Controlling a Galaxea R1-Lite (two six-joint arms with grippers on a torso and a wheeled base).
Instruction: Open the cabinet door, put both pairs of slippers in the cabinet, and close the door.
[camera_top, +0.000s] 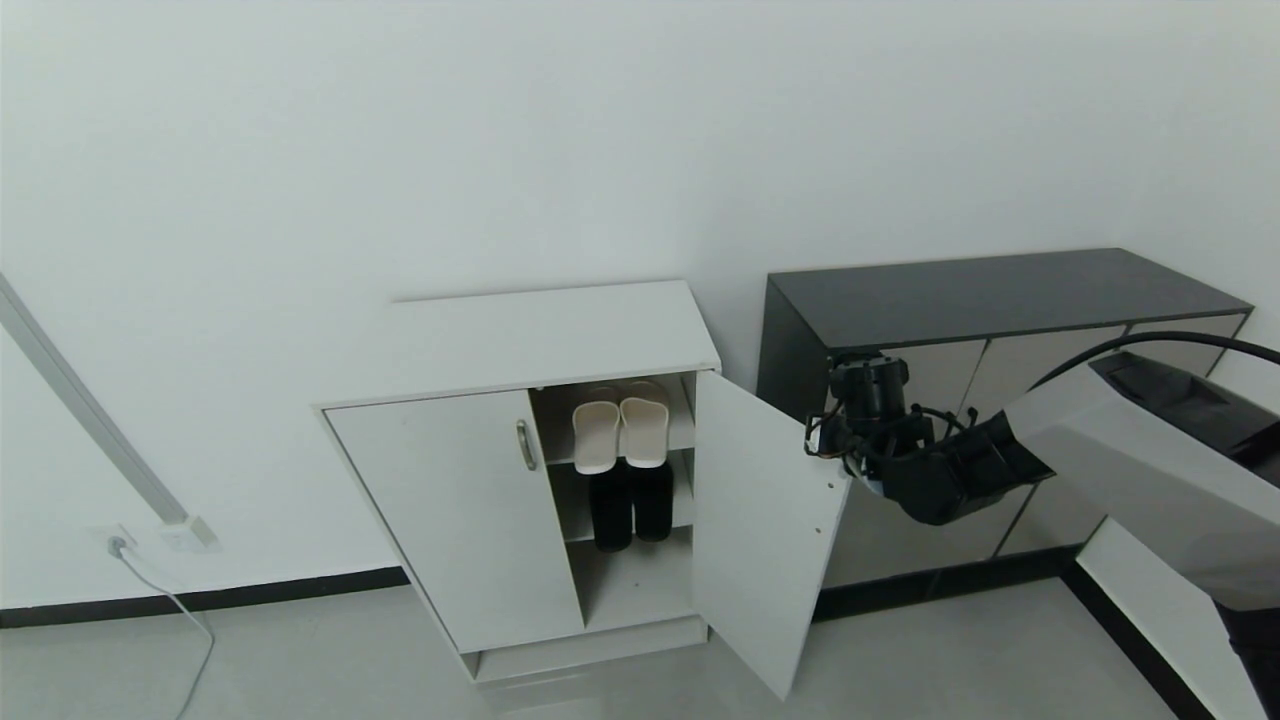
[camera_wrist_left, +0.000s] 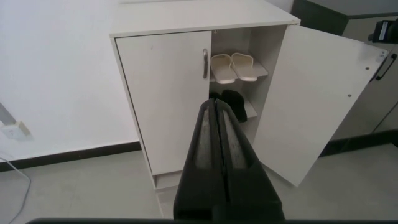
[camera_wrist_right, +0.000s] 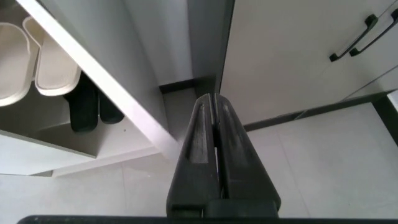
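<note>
The white cabinet (camera_top: 540, 340) stands against the wall, its right door (camera_top: 760, 530) swung wide open and its left door (camera_top: 450, 520) closed. Inside, a cream pair of slippers (camera_top: 620, 432) lies on the upper shelf, with a black pair (camera_top: 630, 505) on the shelf below. My right gripper (camera_top: 822, 440) is shut and holds nothing; it sits at the open door's outer edge (camera_wrist_right: 112, 81), on its outside face. In the right wrist view that gripper (camera_wrist_right: 216, 102) points past the edge toward the floor. My left gripper (camera_wrist_left: 214, 104) is shut and empty, in front of the cabinet opening.
A dark cabinet (camera_top: 1000, 290) with grey doors stands right of the white one, just behind the open door. A wall socket with a trailing cable (camera_top: 115, 545) and a slanted conduit (camera_top: 80, 410) are at the left. Bare floor (camera_top: 300, 670) lies before the cabinets.
</note>
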